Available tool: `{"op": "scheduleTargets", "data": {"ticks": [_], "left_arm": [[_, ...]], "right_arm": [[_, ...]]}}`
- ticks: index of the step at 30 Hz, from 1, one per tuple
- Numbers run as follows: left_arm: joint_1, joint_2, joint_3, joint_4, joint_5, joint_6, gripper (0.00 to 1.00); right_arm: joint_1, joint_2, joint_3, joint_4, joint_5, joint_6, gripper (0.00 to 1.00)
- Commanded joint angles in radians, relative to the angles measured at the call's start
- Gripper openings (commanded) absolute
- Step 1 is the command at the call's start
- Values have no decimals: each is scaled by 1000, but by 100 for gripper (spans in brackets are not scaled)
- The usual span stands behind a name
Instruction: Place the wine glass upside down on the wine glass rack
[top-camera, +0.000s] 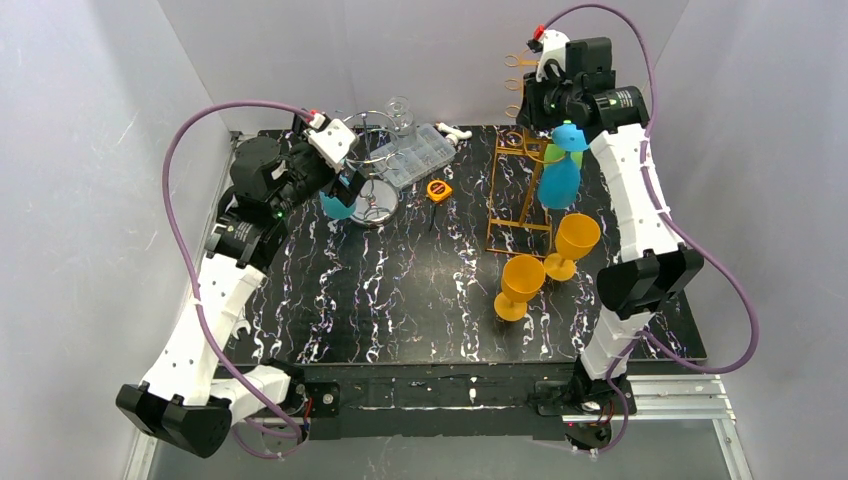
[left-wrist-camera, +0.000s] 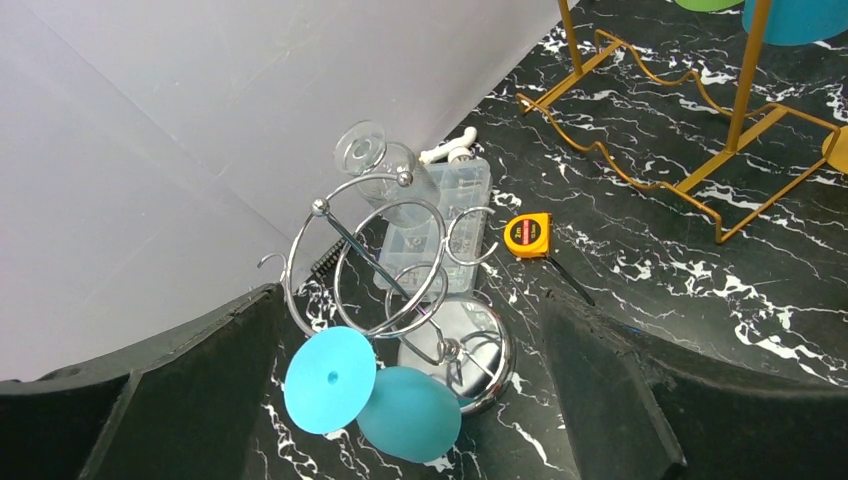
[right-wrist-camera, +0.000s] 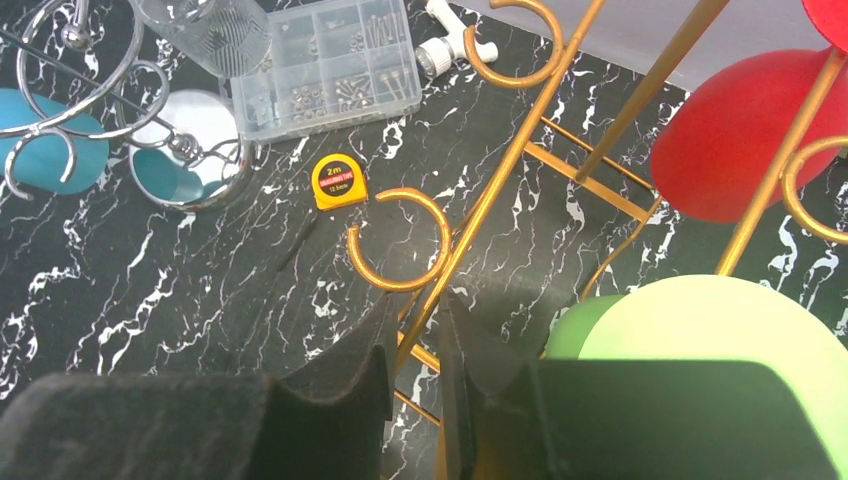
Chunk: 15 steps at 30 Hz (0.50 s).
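Two orange wine glasses (top-camera: 522, 278) (top-camera: 577, 236) stand upright just on the near side of the gold rack (top-camera: 520, 190). They look like light, stiff, smooth plastic and top-heavy, so the stem is probably the place to pinch. The right gripper (right-wrist-camera: 417, 322), among the rack's hooks, has its jaws nearly together, and I cannot tell whether they hold anything; the left gripper (top-camera: 345, 190), well left of the rack, gapes empty.

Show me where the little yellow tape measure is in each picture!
Top external: tape measure sits mid-table, toward the back.
Left wrist: tape measure right of centre.
Right wrist: tape measure left of centre, upper half.
Shared landmark: clear parts box close beside it in all three.
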<state>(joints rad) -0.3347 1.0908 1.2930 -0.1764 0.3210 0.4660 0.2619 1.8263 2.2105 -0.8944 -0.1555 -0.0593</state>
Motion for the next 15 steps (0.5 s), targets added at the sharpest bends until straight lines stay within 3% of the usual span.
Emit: {"op": "scheduleTargets", "data": {"ticks": [1, 3, 6, 8, 10, 15], "left_arm": [[6, 21, 63, -42, 20, -31, 98], [6, 21, 57, -44, 33, -40, 98], [6, 22, 45, -35, 38, -49, 98], [6, 25, 44, -41, 31, -54, 98], [6, 21, 45, -50, 44, -55, 98], [6, 3, 17, -45, 27, -46, 98]], "right_arm": [[-4, -57, -25, -57, -57, -70, 1], [-4, -72, -34, -52, -47, -61, 6], [-4, -83, -35, -41, -36, -33, 34], [-4, -85, -29, -34, -17, -13, 60], [-4, -78, 8, -25, 30, 24, 76], [-4, -89, 68, 21, 12, 82, 78]]}}
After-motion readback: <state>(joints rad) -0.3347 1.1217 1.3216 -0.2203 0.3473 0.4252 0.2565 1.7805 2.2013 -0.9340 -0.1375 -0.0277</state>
